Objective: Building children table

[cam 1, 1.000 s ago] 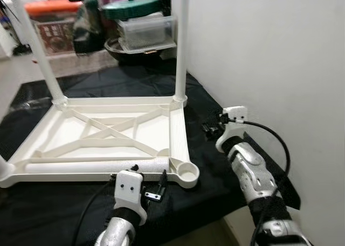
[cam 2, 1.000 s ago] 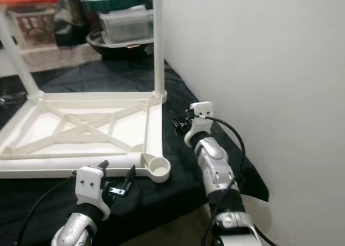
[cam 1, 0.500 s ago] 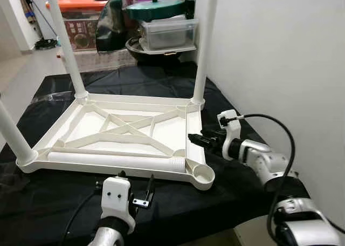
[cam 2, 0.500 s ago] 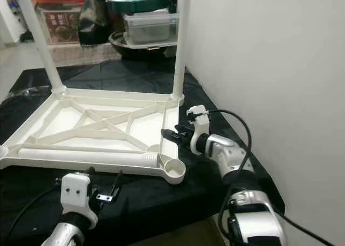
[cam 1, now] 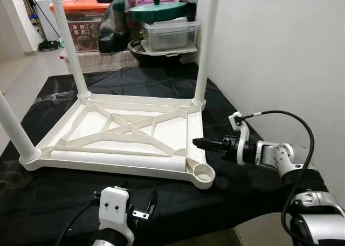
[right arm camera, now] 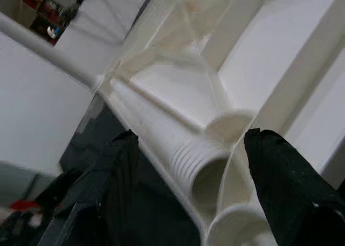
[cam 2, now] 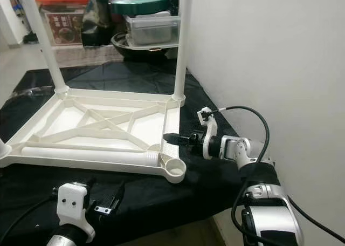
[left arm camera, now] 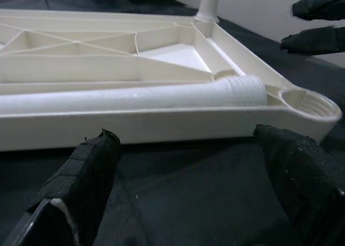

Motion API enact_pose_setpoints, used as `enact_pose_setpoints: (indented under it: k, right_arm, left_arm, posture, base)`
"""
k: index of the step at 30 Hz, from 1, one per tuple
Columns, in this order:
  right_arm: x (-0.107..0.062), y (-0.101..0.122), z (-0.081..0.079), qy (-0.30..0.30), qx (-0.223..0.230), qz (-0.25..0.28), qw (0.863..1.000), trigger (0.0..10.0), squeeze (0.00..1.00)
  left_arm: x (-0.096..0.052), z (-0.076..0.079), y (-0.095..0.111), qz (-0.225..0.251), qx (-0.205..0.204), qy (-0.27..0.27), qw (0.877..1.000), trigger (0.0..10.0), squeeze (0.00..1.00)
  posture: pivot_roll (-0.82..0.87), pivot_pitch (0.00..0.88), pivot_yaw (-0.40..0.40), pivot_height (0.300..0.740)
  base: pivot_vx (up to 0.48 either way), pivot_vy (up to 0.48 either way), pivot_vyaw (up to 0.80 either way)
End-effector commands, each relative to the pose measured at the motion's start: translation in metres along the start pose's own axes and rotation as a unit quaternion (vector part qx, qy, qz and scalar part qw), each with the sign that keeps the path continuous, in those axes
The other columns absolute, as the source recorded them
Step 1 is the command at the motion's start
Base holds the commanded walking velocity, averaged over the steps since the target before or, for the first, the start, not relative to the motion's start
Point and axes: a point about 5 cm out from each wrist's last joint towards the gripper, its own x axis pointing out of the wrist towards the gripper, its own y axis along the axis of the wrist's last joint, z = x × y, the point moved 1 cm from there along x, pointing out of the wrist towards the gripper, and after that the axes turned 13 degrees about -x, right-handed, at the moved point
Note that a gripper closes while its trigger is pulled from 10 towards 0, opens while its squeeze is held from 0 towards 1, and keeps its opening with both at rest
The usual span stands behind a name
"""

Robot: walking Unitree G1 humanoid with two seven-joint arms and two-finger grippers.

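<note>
The right gripper point(cam 1: 197, 142) has its two black fingers spread apart and holds nothing; it reaches in level from the right, its tips just beside the right rail of the upturned white plastic tabletop frame point(cam 1: 195, 131), and its wrist view looks straight at the threaded open end of the loose white plastic leg tube point(right arm camera: 183, 149). That reach seems meant for taking the tube by its threaded end. The left gripper point(left arm camera: 188, 165) hovers low over the black cloth point(cam 1: 226, 186) at the near edge, jaws also wide and empty, facing the frame's near rail as if to steady it or take the tube's shaft. The loose leg tube lies flat inside the frame, along the near rail, its threads pointing right toward the empty round threaded socket point(cam 1: 204, 173) at the near right corner, where it likely belongs. Three white legs point(cam 1: 205, 46) already stand upright in the other corners, so the frame lies underside up for fitting. Plastic storage boxes point(cam 1: 168, 34) sit far beyond.
</note>
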Motion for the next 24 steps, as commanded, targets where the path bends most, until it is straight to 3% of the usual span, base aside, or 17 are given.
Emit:
enact_pose_setpoints:
  k: [1,6,18,24]
  right_arm:
    - [0.006,-0.003,-0.004,0.006,0.005,-0.021,1.000,10.0,0.00]
    - [0.018,-0.016,-0.005,-0.014,0.035,-0.066,0.997,10.0,0.00]
    - [0.028,-0.019,-0.020,0.010,0.053,-0.091,0.994,10.0,0.00]
    - [0.041,-0.018,-0.032,0.025,0.061,-0.085,0.994,10.0,0.00]
  left_arm:
    - [-0.002,0.000,-0.001,-0.008,0.001,0.000,1.000,10.0,0.00]
    - [-0.004,0.001,0.000,-0.003,-0.002,0.003,1.000,10.0,0.00]
    - [-0.004,0.003,0.000,-0.002,-0.007,0.004,1.000,10.0,0.00]
    - [-0.004,0.004,-0.001,-0.002,-0.006,0.005,1.000,10.0,0.00]
  posture:
    - [0.00,0.001,-0.043,0.740]
    - [0.00,0.008,-0.049,0.740]
    - [-0.01,0.009,-0.058,0.740]
    - [0.00,0.002,-0.064,0.740]
  base:
    - [0.000,0.000,0.00]
    - [0.000,0.000,0.00]
    - [0.000,0.000,0.00]
    - [0.000,0.000,0.00]
